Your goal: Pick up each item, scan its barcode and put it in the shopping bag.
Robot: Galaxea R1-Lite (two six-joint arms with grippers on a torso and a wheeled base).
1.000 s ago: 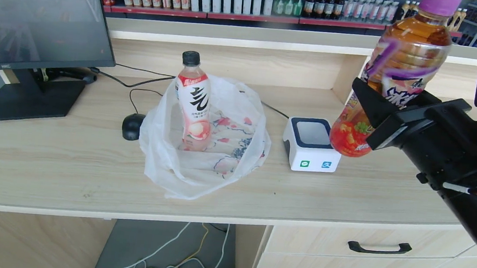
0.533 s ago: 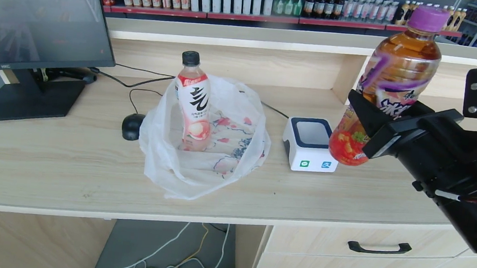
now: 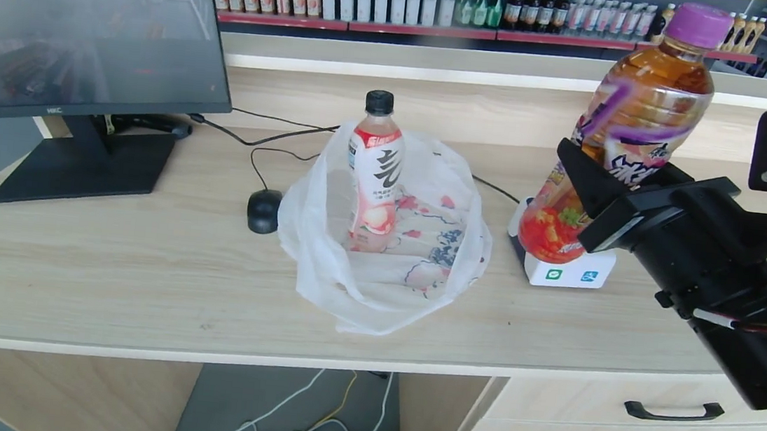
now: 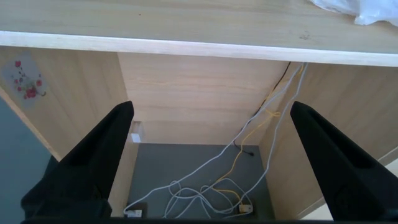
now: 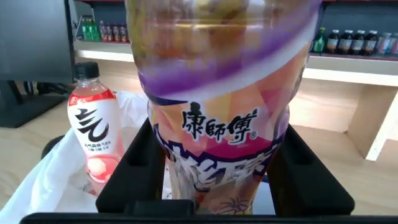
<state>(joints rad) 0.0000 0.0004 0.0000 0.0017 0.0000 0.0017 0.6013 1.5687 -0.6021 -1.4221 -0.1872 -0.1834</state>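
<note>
1. The left jaws are hanging released and spread wide, low before the desk (image 4: 186, 25) edge, apparently parked out of the way
2. The right jaws are clenching the tea bottle (image 3: 636, 113) around its middle, holding it slightly tilted in the air with its base just over the scanner (image 3: 568, 274), probably to present the barcode
3. The shopping bag (image 3: 382, 300) is sitting open beside the scanner, holding a pink bottle (image 3: 375, 172) upright and leaving room for another

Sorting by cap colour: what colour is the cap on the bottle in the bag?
Black cap, clearest in the head view.
</note>
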